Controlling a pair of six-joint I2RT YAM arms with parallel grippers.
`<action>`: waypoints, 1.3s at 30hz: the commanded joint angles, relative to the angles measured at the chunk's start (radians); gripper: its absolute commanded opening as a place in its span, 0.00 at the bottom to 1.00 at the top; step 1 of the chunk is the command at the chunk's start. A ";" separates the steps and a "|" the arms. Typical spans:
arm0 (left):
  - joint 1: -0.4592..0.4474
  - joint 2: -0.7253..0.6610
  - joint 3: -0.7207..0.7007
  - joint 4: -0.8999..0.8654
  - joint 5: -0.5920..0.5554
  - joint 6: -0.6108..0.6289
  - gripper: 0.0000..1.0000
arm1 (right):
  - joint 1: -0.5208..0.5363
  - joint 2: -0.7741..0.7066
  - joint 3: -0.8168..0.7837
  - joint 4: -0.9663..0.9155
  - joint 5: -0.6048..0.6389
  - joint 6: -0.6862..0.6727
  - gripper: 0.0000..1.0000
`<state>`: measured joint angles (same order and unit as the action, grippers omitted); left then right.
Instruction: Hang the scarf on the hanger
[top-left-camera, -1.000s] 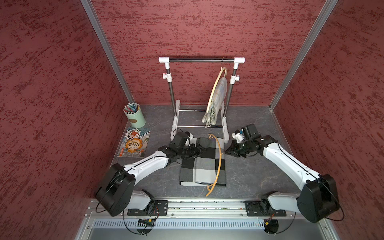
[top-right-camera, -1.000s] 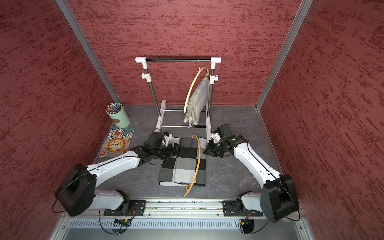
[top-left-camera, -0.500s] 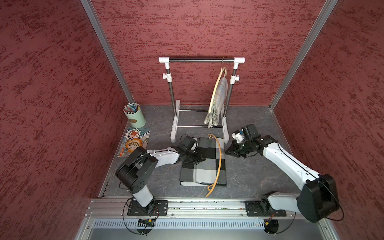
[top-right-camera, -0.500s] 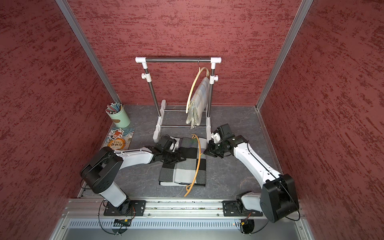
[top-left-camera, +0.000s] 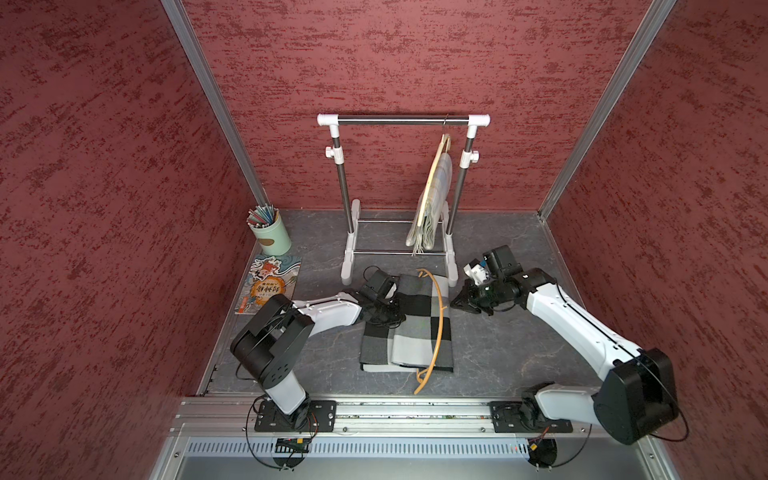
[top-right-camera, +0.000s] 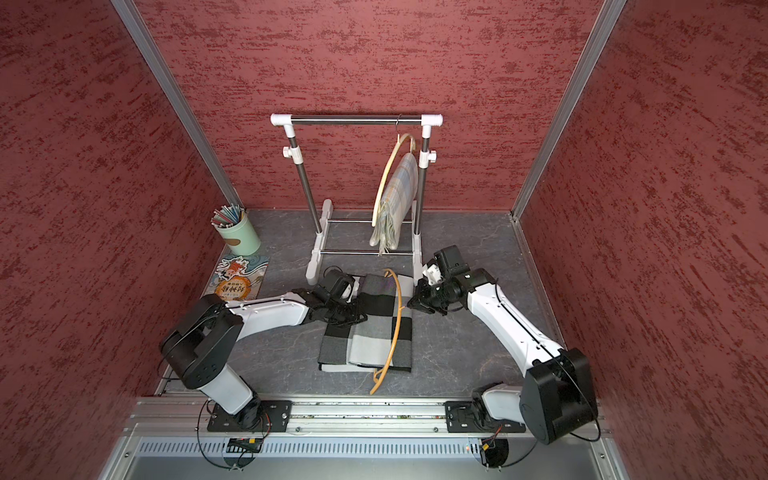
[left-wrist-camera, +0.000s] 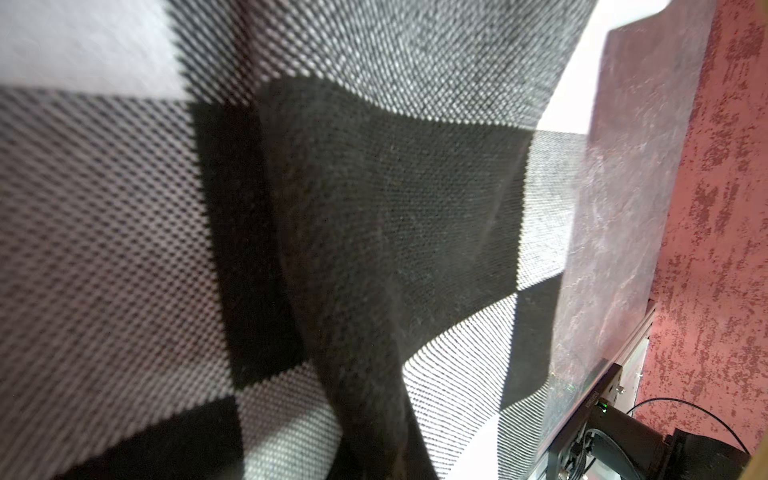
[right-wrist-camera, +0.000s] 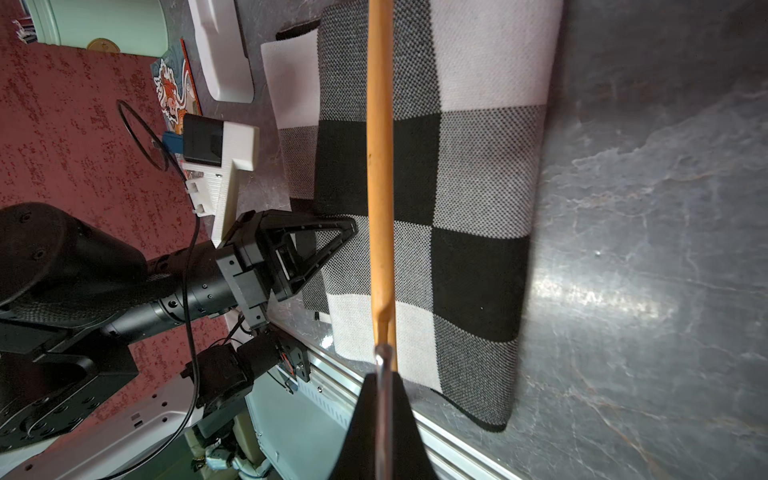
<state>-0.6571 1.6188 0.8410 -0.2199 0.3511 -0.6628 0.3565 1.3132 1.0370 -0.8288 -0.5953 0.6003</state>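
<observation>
1. A folded black, grey and white checked scarf (top-left-camera: 409, 328) (top-right-camera: 374, 328) lies flat on the dark grey stone-patterned table (top-left-camera: 498, 353). In both top views it is just in front of the white-and-steel clothes rack (top-left-camera: 403, 120).
2. A curved tan wooden hanger (top-left-camera: 436, 332) (top-right-camera: 395, 332) lies lengthwise on the checked scarf, toward its right side. The hanger's near end pokes past the cloth onto the table.
3. The left gripper (top-left-camera: 392, 311) (top-right-camera: 359, 313) sits at the checked scarf's left edge, in its farther half.
4. In the right wrist view the left gripper's black triangular fingers (right-wrist-camera: 320, 224) are pressed together. Their tip is on that edge, pinching the cloth.
5. In the left wrist view the checked scarf (left-wrist-camera: 374, 208) fills most of the frame and rises in a dark fold toward the camera. The jaws cannot be made out there.
6. The right gripper (top-left-camera: 455, 302) (top-right-camera: 412, 304) is just beside the checked scarf's right edge, so the cloth lies between the two grippers.
7. Its jaws are closed narrowly on the thin metal hook of the wooden hanger. In the right wrist view the wire runs between the two dark fingers (right-wrist-camera: 365, 415), and the wooden bar (right-wrist-camera: 379, 166) stretches away over the checks.
8. On the rack a second hanger with a pale plaid scarf (top-left-camera: 434, 195) hangs near the right post.
9. A mint-green cup of coloured pencils (top-left-camera: 272, 237) and an illustrated booklet (top-left-camera: 270, 282) sit by the left wall, well apart from the checked scarf.
</observation>
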 joint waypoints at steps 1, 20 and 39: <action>0.033 -0.106 0.021 -0.074 -0.032 0.036 0.00 | 0.004 -0.025 0.108 -0.102 -0.069 0.023 0.00; 0.400 -0.561 -0.178 -0.178 0.242 0.042 0.00 | 0.078 -0.012 0.184 -0.155 0.056 0.138 0.00; 0.455 -0.387 -0.171 -0.058 0.213 0.120 0.00 | 0.084 -0.053 0.222 -0.262 0.250 0.089 0.00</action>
<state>-0.2165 1.2018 0.6655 -0.3321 0.5957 -0.5812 0.4435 1.3106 1.1526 -0.9707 -0.4129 0.7208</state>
